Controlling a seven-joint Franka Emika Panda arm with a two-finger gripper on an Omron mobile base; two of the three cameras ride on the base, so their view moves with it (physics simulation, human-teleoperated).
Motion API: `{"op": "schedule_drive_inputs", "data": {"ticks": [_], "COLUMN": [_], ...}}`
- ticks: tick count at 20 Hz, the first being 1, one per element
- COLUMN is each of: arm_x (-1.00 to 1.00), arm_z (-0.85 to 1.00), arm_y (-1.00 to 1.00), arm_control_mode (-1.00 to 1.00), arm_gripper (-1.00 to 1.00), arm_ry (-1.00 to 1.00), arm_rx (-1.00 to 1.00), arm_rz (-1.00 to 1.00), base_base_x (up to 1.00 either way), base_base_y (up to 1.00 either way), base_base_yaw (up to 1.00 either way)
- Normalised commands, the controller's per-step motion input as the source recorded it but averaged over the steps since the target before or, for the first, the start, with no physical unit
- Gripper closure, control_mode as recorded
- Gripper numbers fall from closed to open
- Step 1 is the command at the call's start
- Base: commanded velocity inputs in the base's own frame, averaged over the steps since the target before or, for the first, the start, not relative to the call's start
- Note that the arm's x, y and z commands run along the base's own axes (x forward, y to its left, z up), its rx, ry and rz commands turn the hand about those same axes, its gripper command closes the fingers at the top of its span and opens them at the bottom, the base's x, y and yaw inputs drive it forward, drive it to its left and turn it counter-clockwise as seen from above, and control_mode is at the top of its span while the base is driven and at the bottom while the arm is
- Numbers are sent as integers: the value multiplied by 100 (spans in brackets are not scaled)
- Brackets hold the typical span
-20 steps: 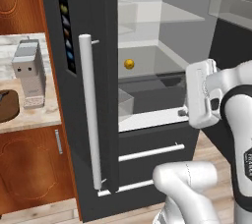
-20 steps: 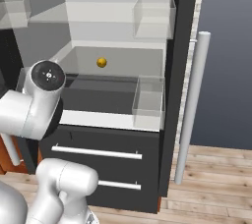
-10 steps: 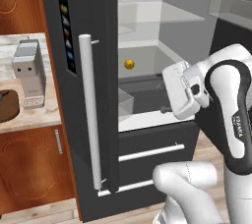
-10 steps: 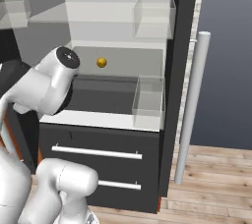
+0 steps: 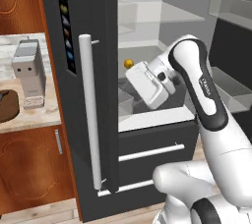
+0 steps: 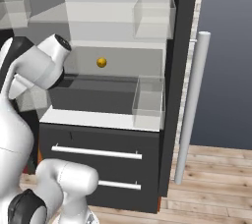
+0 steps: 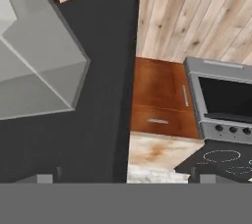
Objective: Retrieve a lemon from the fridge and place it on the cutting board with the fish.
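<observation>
With the fridge (image 5: 93,95) open, the lemon (image 5: 129,63) sits alone at the back of its lower shelf while the gripper (image 5: 147,84), jaws apparently spread and empty, hangs just in front, needing to turn squarely toward the fruit before closing.

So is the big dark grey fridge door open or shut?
Open. The dark grey fridge shows its pale inside, with the small round yellow lemon sitting on a shelf.
</observation>
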Motion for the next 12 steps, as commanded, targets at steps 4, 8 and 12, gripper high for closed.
{"op": "schedule_drive_inputs", "data": {"ticks": [4,8,12], "arm_x": [60,80,26], "arm_z": [-16,-11,-8], "arm_y": [33,0,22], "arm_control_mode": [-100,-100,-100], "arm_gripper": [-100,-100,-100], "arm_ry": [5,9,11], "arm_rx": [4,13,9], "arm_rz": [13,2,9], "base_base_x": [0,0,0], "base_base_y": [0,0,0], "base_base_yaw": [0,0,0]}}
